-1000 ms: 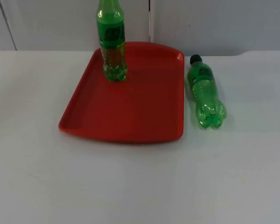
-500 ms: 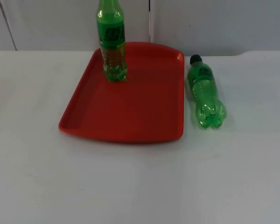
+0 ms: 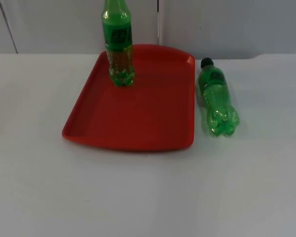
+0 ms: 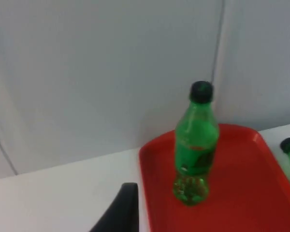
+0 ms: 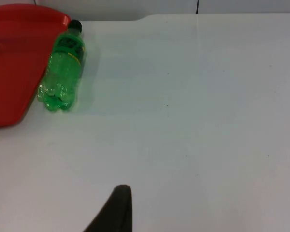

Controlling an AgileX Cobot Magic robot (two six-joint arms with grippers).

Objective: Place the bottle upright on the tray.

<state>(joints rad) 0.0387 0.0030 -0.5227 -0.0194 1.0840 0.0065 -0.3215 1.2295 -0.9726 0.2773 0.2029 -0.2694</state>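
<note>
A red tray [image 3: 138,108] lies in the middle of the table. One green bottle [image 3: 119,47] with a black cap stands upright at the tray's back left; the left wrist view shows this upright bottle [image 4: 195,145] on the tray [image 4: 246,193]. A second green bottle [image 3: 217,98] lies on its side on the table just right of the tray, cap toward the wall. My left gripper [image 4: 121,212] waits off the tray's left side, well apart from the upright bottle. My right gripper [image 5: 113,208] waits far to the right of the lying bottle [image 5: 62,72], touching nothing.
The grey partition wall [image 3: 227,24] closes the table just behind the tray. White table top [image 3: 148,197] stretches in front of the tray and to the right of the lying bottle [image 5: 208,96].
</note>
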